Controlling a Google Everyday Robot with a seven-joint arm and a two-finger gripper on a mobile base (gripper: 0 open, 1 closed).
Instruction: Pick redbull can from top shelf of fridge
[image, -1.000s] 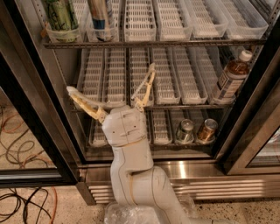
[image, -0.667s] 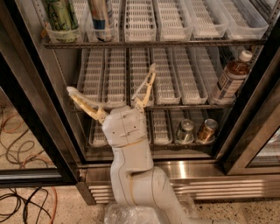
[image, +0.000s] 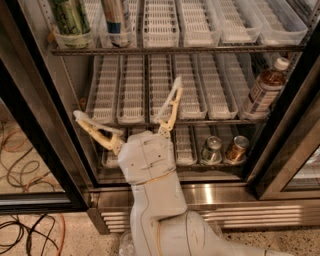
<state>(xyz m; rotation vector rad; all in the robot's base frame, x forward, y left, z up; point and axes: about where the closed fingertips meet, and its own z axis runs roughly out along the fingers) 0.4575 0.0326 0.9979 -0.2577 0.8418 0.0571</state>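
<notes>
Speckled floor (image: 75, 240) with loose cables (image: 20, 232) at left, before the open fridge (image: 225, 197); on the top shelf (image: 210, 49), toward its left, redbull can (image: 116, 20) upright just right of a green can (image: 70, 17); gripper (image: 127, 97) low, level with the middle rack (image: 210, 121), fingers (image: 170, 107) spread wide, empty; shifted slightly from a second ago, but no progress; rise toward the can likely still to come.

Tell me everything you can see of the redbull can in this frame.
The redbull can is slim and metallic-looking, blue and silver with a reddish mark. Its top is cut off by the picture edge. It stands upright in a white lane tray on the top shelf, right of the green can. The gripper, open, is far below, before the middle rack, not touching it.
</notes>
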